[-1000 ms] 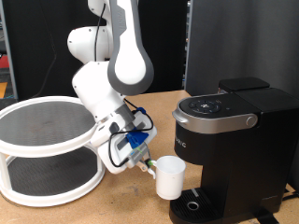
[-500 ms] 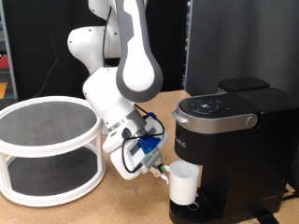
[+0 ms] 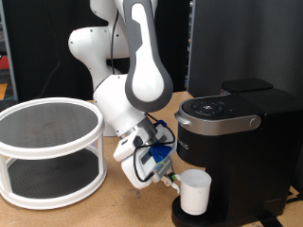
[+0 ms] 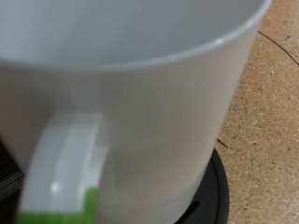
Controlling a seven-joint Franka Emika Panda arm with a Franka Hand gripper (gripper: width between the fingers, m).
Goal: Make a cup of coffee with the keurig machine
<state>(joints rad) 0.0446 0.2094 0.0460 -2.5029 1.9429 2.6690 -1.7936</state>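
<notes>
Gripper: the gripper [image 3: 173, 180] sits low at the end of the white arm [image 3: 133, 85], just at 9 o'clock of the cup in the exterior view; its fingers reach toward the cup's handle side, but whether they are clamped on it or let go, I cannot tell.
Cup: the cup [image 3: 195, 192] stands upright under the brew head of the keurig machine, over the drip tray [image 3: 189, 214]; whether its base rests on the tray I cannot tell.
Cup close up: in the wrist view the cup [image 4: 149, 112] fills nearly the whole picture, its handle [image 4: 61, 168] facing the camera with a green mark [image 4: 56, 217] at the handle's lower end; a dark curved edge of the tray [image 4: 217, 191] shows beneath it.
Keurig machine: the keurig machine [image 3: 251, 142] stands at 3 o'clock of the exterior view, lid down, its round button panel [image 3: 213, 108] on top.
Rack: a white two-tier round rack [image 3: 47, 151] with mesh shelves stands at 9 o'clock, well apart from the machine.
Surface: a brown board table [image 3: 114, 208] carries everything.
</notes>
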